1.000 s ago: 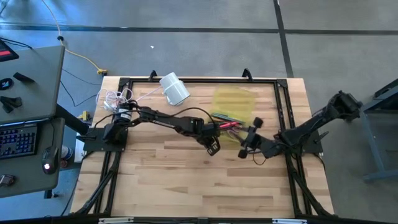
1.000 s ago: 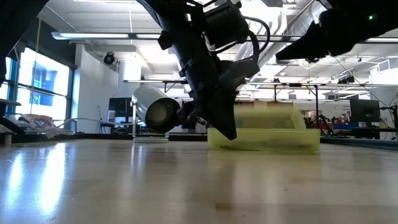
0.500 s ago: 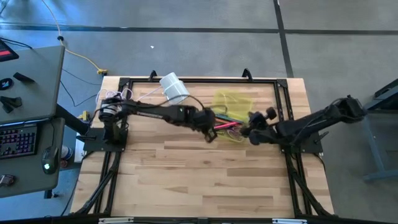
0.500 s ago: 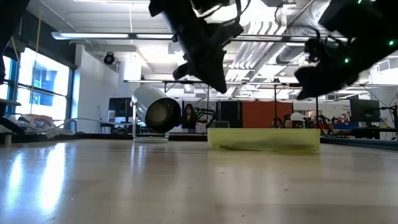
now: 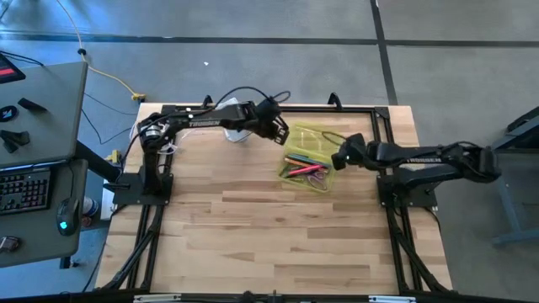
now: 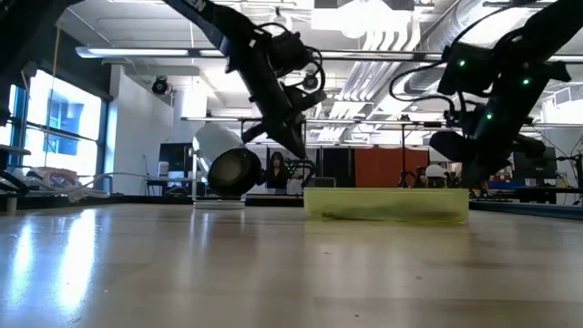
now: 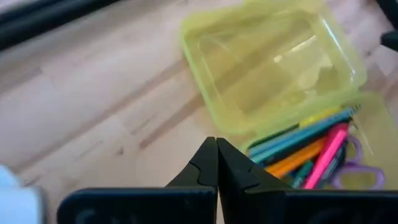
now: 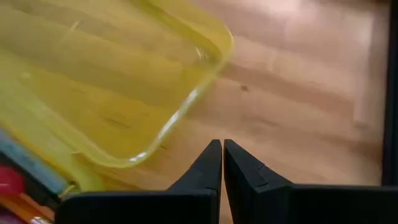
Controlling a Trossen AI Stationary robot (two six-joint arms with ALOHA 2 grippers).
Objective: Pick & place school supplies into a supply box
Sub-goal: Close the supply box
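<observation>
The supply box [image 5: 310, 157] lies open on the table's far right part, its lid [image 7: 273, 62] flat beyond the base. The school supplies, pens and pencils [image 7: 308, 155] and purple-handled scissors [image 7: 356, 175], lie in the base. My left gripper [image 5: 282, 133] hovers shut off the lid's left far corner, beside the white cylinder. My right gripper [image 5: 340, 158] hovers shut at the box's right side, its wrist view looking past the lid's corner [image 8: 205, 56]. In the low view both grippers hang above the box [image 6: 386, 202].
A white cylinder [image 5: 236, 122] lies on its side at the far edge, left of the box. A coiled white cord [image 5: 156, 130] sits at the far left corner. Black frame rails [image 5: 370, 109] border the table. Bare wood [image 5: 269, 236] spans the near half.
Both grippers have gone toward the far edge, the left rising from the box's near left corner to beside the cylinder. My right gripper has shut. The lid, which rose above the base in the low view a second ago, now lies low.
</observation>
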